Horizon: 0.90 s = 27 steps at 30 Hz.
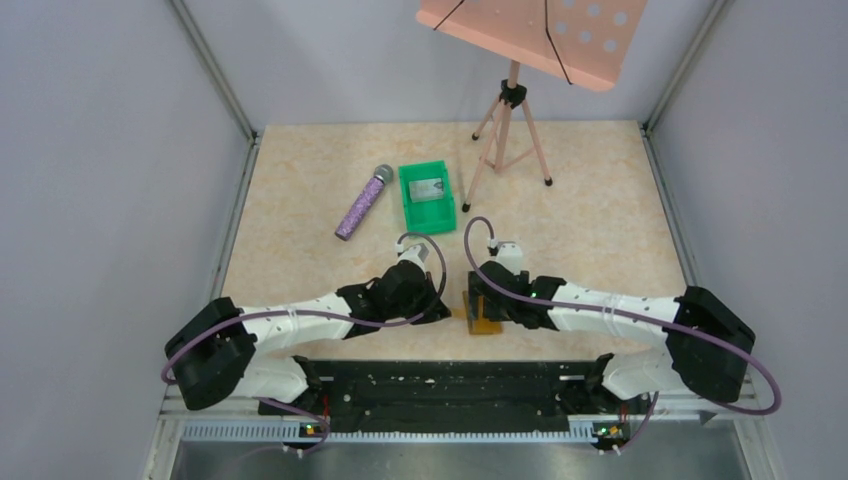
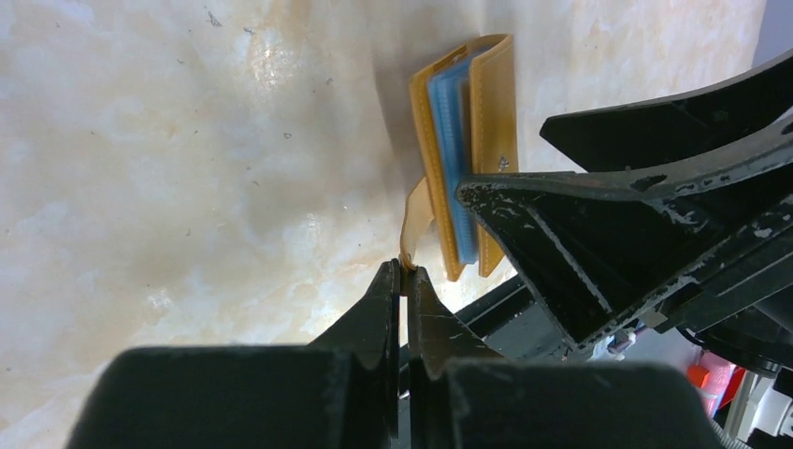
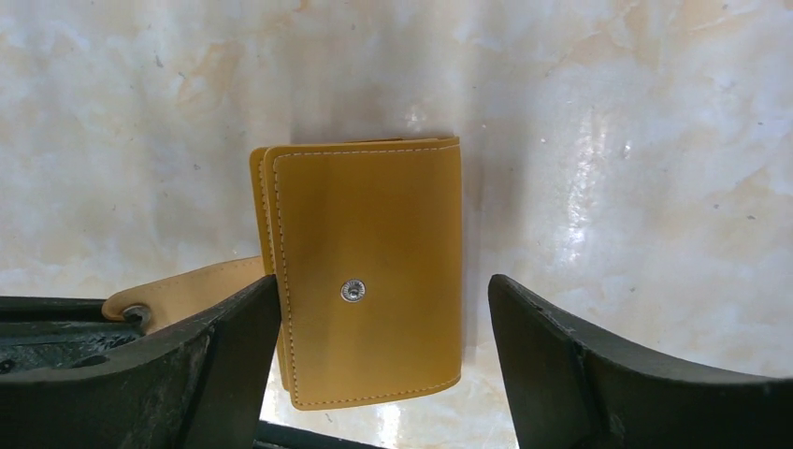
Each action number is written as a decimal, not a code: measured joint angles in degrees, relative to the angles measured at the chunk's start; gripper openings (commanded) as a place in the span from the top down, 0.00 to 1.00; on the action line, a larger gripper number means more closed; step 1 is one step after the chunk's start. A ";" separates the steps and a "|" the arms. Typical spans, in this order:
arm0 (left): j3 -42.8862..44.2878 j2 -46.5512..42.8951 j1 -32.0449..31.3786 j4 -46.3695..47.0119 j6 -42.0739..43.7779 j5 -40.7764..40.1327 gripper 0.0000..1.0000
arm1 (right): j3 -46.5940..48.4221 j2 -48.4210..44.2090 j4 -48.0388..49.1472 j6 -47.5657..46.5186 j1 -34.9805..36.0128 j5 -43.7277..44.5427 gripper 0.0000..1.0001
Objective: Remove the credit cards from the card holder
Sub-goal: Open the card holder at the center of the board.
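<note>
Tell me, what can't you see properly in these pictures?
- Any credit cards inside the card holder: the right wrist view shows only its outer cover, and the left wrist view shows only blue pocket edges.
- The card holder in the top view: partly hidden under the right gripper.
- The grey thing in the green bin: too small in the top view to name.
- The music stand: cut off by the top edge.
</note>
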 measured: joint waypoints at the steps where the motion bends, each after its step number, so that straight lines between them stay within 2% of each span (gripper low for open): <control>1: 0.00 -0.11 0.00 -0.02 -0.02 -0.04 1.00 | 0.00 -0.11 -0.33 0.07 0.00 0.37 0.25; 4: 0.00 -0.26 0.00 -0.28 -0.02 -0.74 1.00 | 0.07 -2.16 -2.45 0.61 0.00 1.97 0.32; 9: 0.00 -0.26 0.00 -1.57 0.00 -1.79 1.00 | 0.09 -7.54 -4.85 0.96 -0.26 4.28 0.49; 14: 0.00 -0.26 0.00 -2.19 -0.02 -1.97 1.00 | -0.96 -9.90 -6.82 0.96 -2.99 5.75 0.57; 18: 0.00 -0.26 0.00 -2.60 -0.02 -1.97 1.00 | -3.91 -11.63 -8.52 1.16 -5.62 5.95 0.58; 23: 0.00 -0.50 0.00 -3.48 -0.07 -2.51 1.00 | -5.03 -12.15 -9.79 1.84 -6.86 5.90 0.50; 25: -0.04 -0.90 0.00 -3.78 -0.22 -3.10 1.00 | -5.07 -11.61 -9.49 2.01 -6.95 5.88 0.50; 27: -0.11 -1.42 0.00 -4.07 -0.24 -3.50 1.00 | -5.38 -10.23 -8.70 2.08 -7.10 5.86 0.55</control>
